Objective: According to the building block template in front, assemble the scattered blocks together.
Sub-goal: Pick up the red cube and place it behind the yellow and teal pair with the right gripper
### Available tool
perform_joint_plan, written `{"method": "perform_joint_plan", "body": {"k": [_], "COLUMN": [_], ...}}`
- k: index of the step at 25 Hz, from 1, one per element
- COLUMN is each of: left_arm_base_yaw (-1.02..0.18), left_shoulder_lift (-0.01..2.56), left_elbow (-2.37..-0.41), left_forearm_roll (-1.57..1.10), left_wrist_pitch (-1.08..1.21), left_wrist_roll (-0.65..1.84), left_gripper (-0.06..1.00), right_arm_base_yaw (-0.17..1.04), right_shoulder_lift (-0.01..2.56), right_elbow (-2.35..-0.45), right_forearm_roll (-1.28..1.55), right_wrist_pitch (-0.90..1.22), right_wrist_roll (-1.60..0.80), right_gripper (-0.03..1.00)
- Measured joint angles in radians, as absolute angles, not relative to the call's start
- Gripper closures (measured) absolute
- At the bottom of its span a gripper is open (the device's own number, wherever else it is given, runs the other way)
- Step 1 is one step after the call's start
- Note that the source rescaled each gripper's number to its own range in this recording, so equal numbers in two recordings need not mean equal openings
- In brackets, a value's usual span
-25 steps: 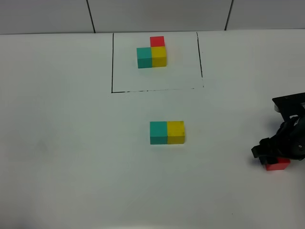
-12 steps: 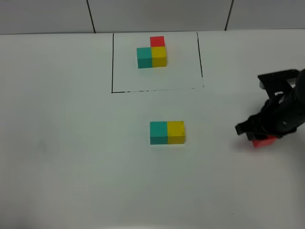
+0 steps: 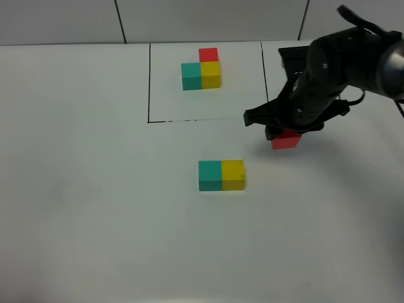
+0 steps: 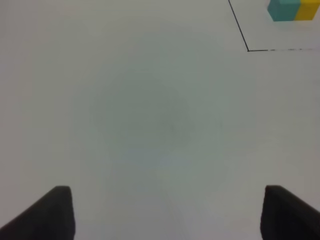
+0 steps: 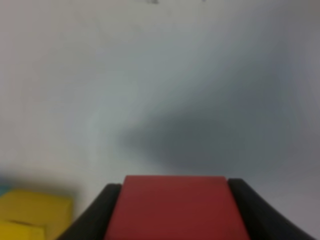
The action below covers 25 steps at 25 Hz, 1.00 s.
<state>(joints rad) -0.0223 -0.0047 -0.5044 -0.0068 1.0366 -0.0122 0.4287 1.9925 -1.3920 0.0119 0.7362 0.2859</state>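
So your right gripper point(image 3: 285, 134) had its jaws clamped on the red cube point(image 3: 286, 140) and, far as I could tell, lifted it off the table point(image 3: 95, 189). It hung just outside the template point(image 3: 202, 69) frame's near right corner, up and right of the joined teal cube point(image 3: 209, 175) and yellow cube point(image 3: 232, 175). A second earlier that cube was way out by the right edge. I'd say only red was left, going behind yellow. Your left gripper point(image 4: 165, 210) sat wide open, empty.
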Motion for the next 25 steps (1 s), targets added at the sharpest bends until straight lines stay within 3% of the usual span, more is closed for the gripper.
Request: {"method": "perform_joint_plan", "body": {"k": [12,25], "left_arm_base_yaw": [-0.022,-0.022], "left_shoulder_lift": [-0.005,-0.005], "left_elbow": [-0.504,-0.504], "left_forearm_roll": [-0.007,-0.007], "left_wrist_pitch": [1.037,1.037], "left_wrist_roll": [-0.012,-0.012], "left_gripper": [0.15,0.15], "right_arm_base_yaw": [0.523,0.555], "right_shoulder_lift": [2.19,2.261], "right_elbow": [-1.645,-1.675], "right_forearm_roll": [0.0,-0.006], "right_wrist_pitch": [0.819,0.851], "right_wrist_roll": [0.371,0.49], "right_gripper": [0.95,0.95]}}
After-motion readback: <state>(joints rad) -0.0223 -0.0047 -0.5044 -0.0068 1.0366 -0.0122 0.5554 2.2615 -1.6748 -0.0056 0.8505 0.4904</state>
